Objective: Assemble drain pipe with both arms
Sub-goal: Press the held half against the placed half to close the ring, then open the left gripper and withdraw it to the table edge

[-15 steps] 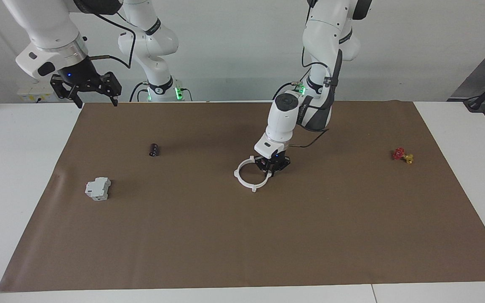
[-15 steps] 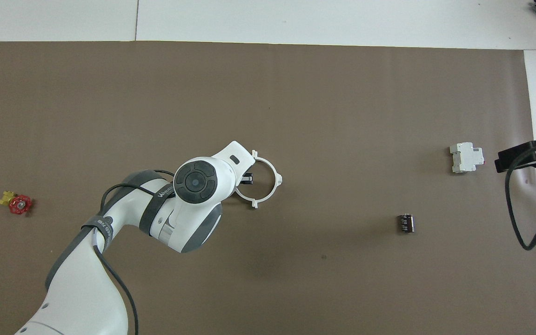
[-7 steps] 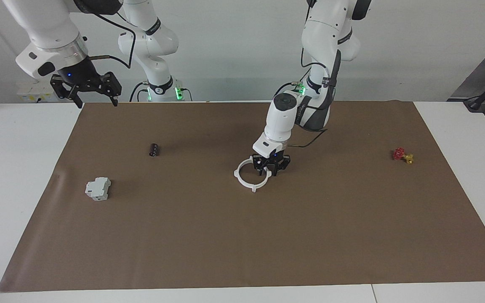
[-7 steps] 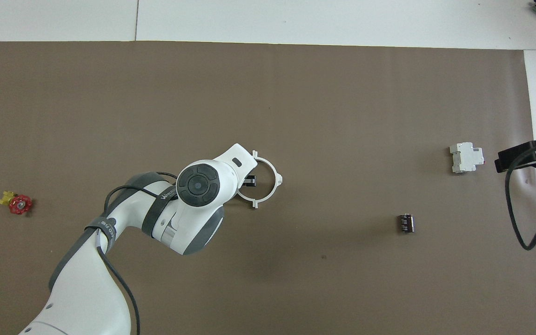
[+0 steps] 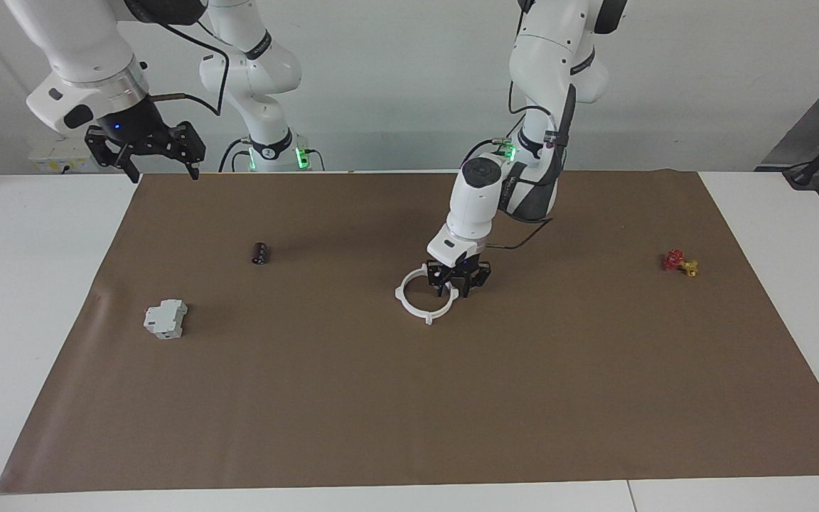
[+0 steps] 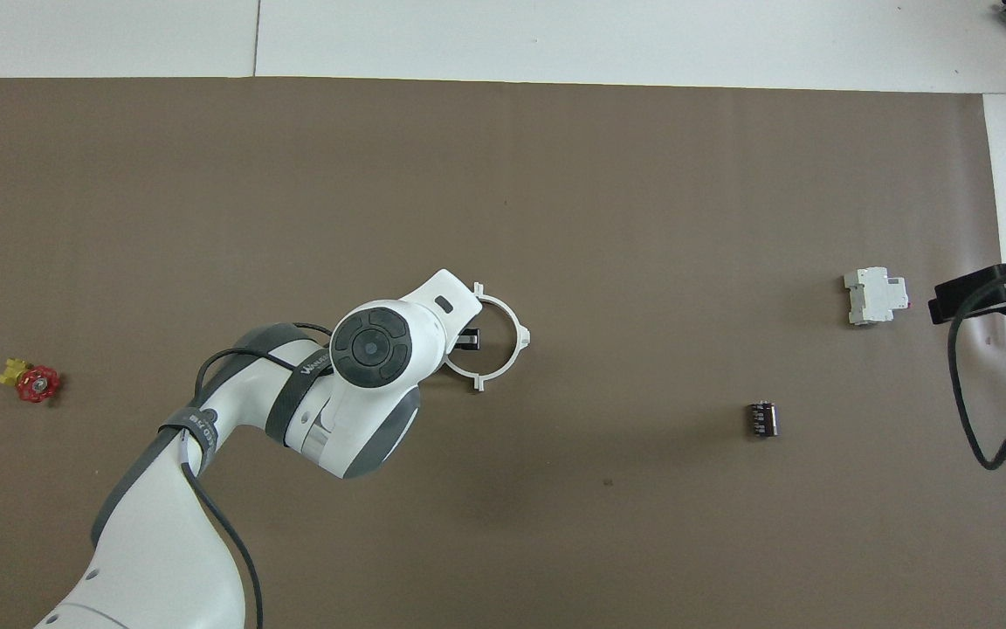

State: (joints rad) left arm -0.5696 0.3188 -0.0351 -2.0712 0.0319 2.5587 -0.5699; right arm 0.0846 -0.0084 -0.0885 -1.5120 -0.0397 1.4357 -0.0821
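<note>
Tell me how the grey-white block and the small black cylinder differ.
The block is pale and boxy; the cylinder is dark and round-sided. The block is larger than the cylinder. The block lies farther from the robots, the cylinder nearer. Both rest on the brown mat toward the right arm's end, untouched.

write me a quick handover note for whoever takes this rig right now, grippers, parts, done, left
Left gripper: open, low over the ring's rim, on the side toward the left arm's end.
Right gripper: open, raised over the mat's corner at the right arm's end, waiting.
Drain pipe: lies mid-mat as one closed ring, tabs meeting.
Done: the two halves look joined.
Left: lift the left arm clear, check the joints hold.
</note>
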